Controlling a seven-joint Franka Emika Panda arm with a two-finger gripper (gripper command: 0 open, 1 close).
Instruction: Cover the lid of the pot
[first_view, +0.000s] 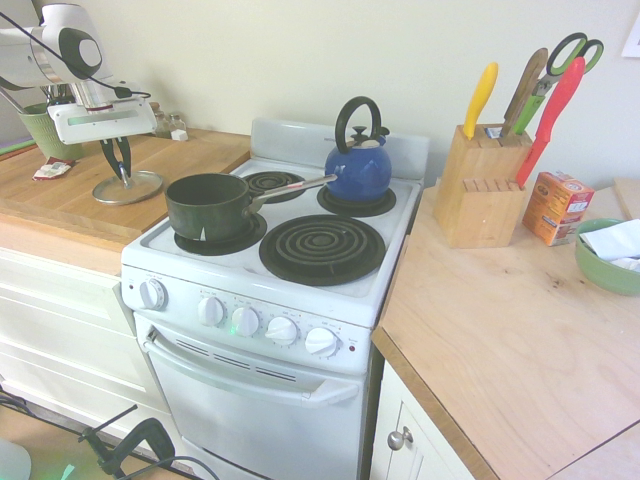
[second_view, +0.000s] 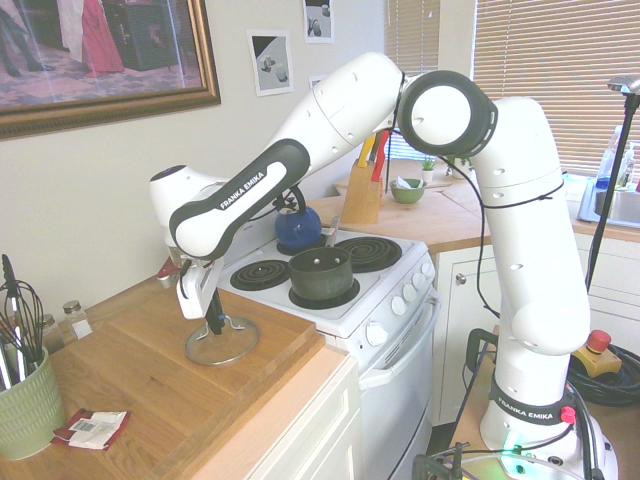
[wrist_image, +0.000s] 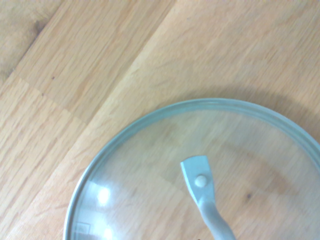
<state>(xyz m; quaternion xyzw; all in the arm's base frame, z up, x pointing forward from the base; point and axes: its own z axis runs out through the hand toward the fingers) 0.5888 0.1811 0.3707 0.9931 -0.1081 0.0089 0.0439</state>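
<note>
Glass, round and see-through with a metal rim, the lid (first_view: 127, 188) lies flat on the wooden butcher-block worktop (first_view: 70, 200) that runs beside the white electric stove (first_view: 270, 300), near the worktop's stove-side edge but not over it. A thin metal handle rises from its middle; the wrist view shows one foot of that handle riveted to the glass (wrist_image: 200, 180). The white arm's gripper (first_view: 120, 170) points straight down over the lid's centre, its dark fingers (second_view: 214, 322) drawn together around the handle, so the tool looks nearly closed with the lid's handle between its pads. The lid rests on the wood.

The dark green-black round saucepan (first_view: 208, 205) stands uncovered on the stove's front burner nearest the wooden worktop, its long silver handle (first_view: 295, 187) pointing toward the back of the stove. A blue kettle (first_view: 358, 168) with a black loop handle sits on a rear burner, close to the tip of that handle.

At the worktop's far end from the stove stand a ribbed green utensil cup (second_view: 25, 405) and a small red-and-white packet (second_view: 92, 427). On the counter across the stove are a wooden knife block (first_view: 482, 190), an orange box (first_view: 556, 206) and a green bowl (first_view: 600, 270).
</note>
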